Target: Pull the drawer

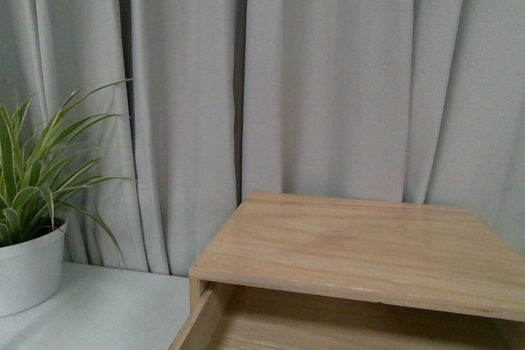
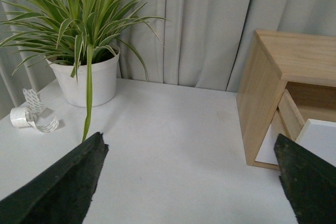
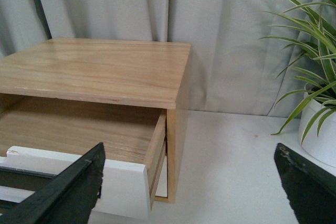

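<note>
- We see the wide shallow drawer with white front and light wood sides [image 3: 105, 150] pulled out of the light wood cabinet [image 1: 353, 243], at 5 o'clock in the front view.
- Our left pincer [image 2: 191, 177] stands apart over the white worktop [image 2: 173, 135].
- Our right pincer [image 3: 189, 182] stands apart, one finger [image 3: 63, 192] before the drawer front.

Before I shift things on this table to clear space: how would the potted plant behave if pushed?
The plant pot looks squat and broad-based, so it would probably slide, not tip. The long leaves seem floppy and would likely bend. The smooth white table probably offers little grip.
</note>
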Controlling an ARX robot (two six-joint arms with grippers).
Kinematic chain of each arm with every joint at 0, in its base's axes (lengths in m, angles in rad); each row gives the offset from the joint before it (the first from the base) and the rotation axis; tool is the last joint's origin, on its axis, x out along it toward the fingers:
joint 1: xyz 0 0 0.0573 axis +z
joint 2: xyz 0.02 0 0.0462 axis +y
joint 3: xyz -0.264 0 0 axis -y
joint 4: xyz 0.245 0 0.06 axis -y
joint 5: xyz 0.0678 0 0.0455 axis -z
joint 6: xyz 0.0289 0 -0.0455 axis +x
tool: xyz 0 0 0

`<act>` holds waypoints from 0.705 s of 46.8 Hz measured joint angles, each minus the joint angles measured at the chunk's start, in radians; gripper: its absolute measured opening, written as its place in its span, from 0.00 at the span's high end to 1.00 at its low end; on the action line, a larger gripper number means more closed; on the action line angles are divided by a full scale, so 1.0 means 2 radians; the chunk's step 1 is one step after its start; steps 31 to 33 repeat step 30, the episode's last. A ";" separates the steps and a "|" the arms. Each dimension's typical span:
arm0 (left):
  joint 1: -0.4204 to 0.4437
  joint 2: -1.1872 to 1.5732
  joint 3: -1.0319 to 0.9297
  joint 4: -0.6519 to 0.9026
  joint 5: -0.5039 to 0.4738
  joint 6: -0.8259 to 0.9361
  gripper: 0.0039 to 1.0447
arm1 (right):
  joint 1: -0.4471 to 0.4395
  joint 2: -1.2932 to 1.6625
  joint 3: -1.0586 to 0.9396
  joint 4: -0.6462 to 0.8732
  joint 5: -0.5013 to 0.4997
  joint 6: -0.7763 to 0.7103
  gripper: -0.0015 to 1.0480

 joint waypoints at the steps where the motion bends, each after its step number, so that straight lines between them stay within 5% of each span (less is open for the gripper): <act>1: 0.000 0.000 0.000 0.000 0.000 0.000 0.04 | 0.000 0.000 0.000 0.000 0.000 0.000 0.07; 33: 0.000 0.000 0.000 0.000 0.000 0.000 0.05 | 0.000 0.000 0.000 0.000 0.000 0.001 0.09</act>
